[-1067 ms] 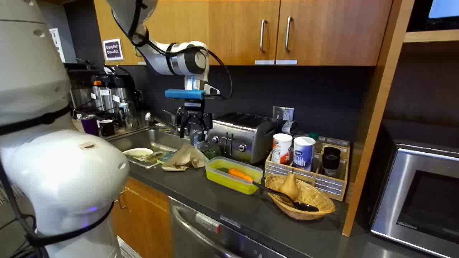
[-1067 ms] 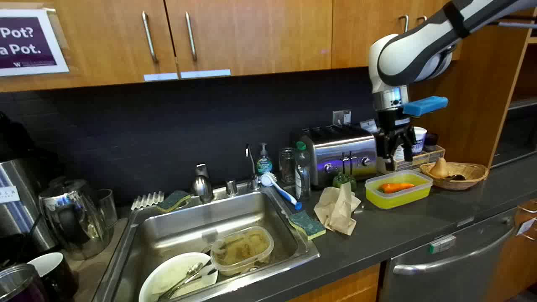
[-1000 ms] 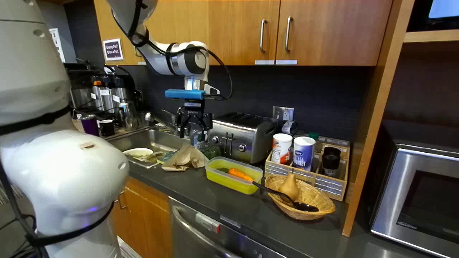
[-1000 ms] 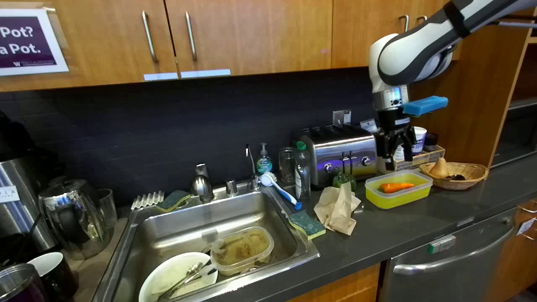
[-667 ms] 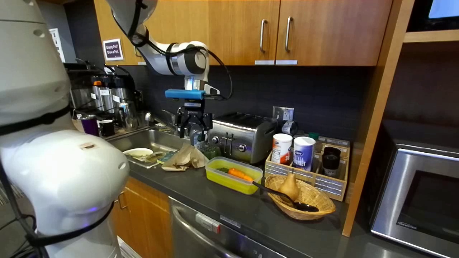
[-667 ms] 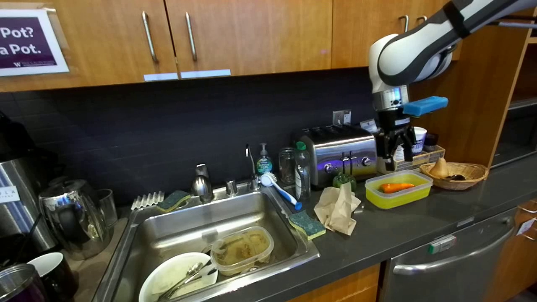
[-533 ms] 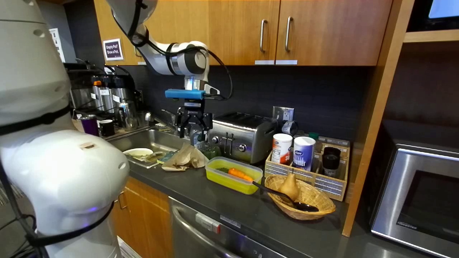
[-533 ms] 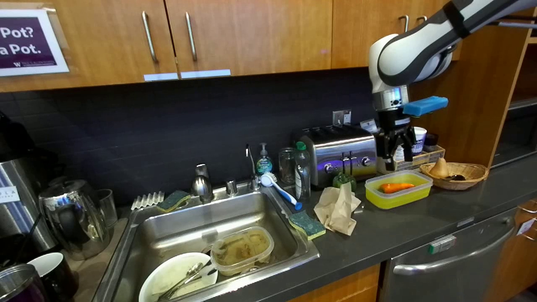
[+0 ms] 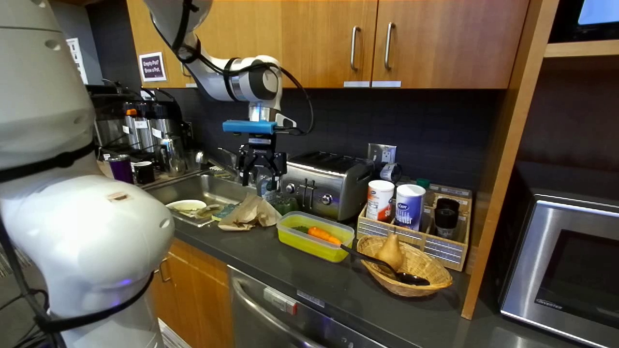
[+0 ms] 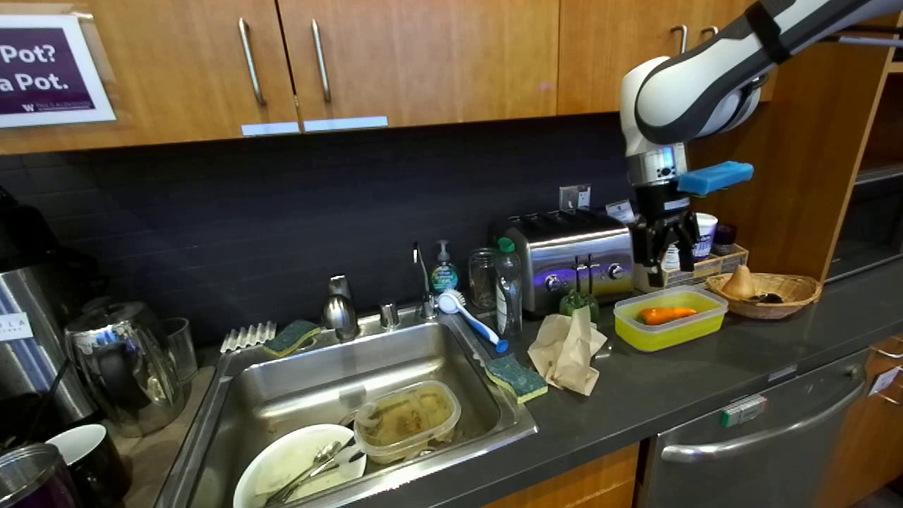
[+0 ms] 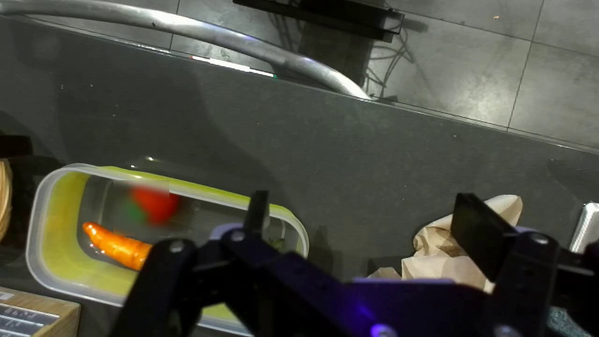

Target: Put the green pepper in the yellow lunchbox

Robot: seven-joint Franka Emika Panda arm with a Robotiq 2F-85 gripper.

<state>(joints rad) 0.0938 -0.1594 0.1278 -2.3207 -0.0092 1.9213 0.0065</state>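
Note:
The green pepper, a dark-green rounded lump, sits on the counter in front of the toaster in both exterior views [image 9: 286, 205] [image 10: 578, 303], partly behind crumpled paper. It does not show in the wrist view. The yellow lunchbox [image 9: 309, 247] [image 10: 652, 341] stands on the counter beside it and also shows in the wrist view [image 11: 58, 224]. It holds an orange carrot [image 9: 324, 235] [image 11: 117, 244] and a small dark-green item [image 9: 301, 229]. My gripper [image 9: 261, 184] [image 10: 671, 272] [image 11: 362, 197] is open and empty, pointing down, well above the counter.
Crumpled brown paper [image 9: 251, 212] [image 10: 568, 349] lies beside the lunchbox. A toaster [image 9: 329, 181] stands behind. A wicker basket [image 9: 408, 285] with a pear and black spoon is beside the lunchbox. A bottle [image 10: 509, 293] and sink [image 10: 331, 346] lie past the paper. A blurred red-green patch [image 11: 157, 203] shows in the wrist view.

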